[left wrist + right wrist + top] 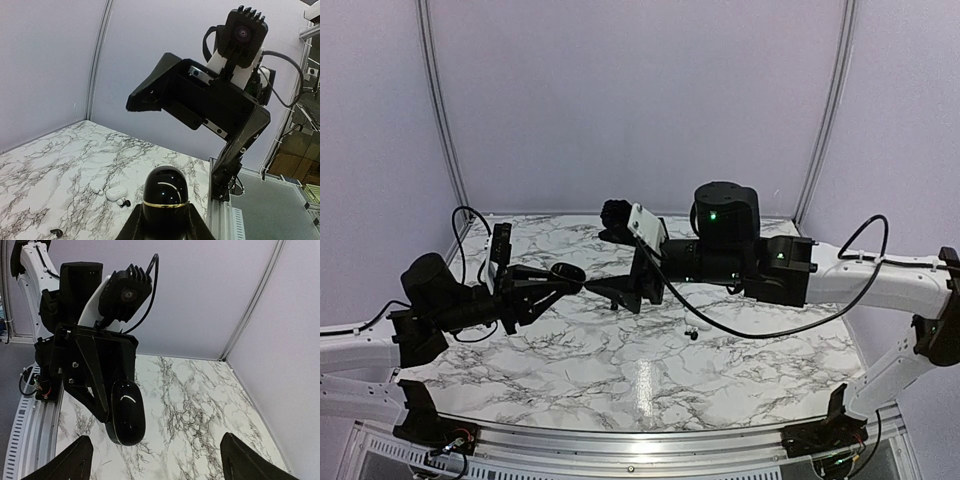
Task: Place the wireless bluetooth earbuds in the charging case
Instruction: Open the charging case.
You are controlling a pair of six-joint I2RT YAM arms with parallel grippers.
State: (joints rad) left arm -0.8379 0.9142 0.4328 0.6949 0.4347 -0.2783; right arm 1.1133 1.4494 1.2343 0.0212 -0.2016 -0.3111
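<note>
**Case held up in left hand, right hand open facing it**

Left hand [165, 220] is clamped on the charging case [125, 412], well above the table [620, 385]. The case's long axis runs out along the fingers, towards the right hand [160, 462]. That hand is wide open and empty, just short of the case. The case looks closed. One earbud [692, 333] lies on the table under the right arm [860, 280], so the right is nearer.

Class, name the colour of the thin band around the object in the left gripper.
Gold; the band shows best in the left wrist view.
</note>
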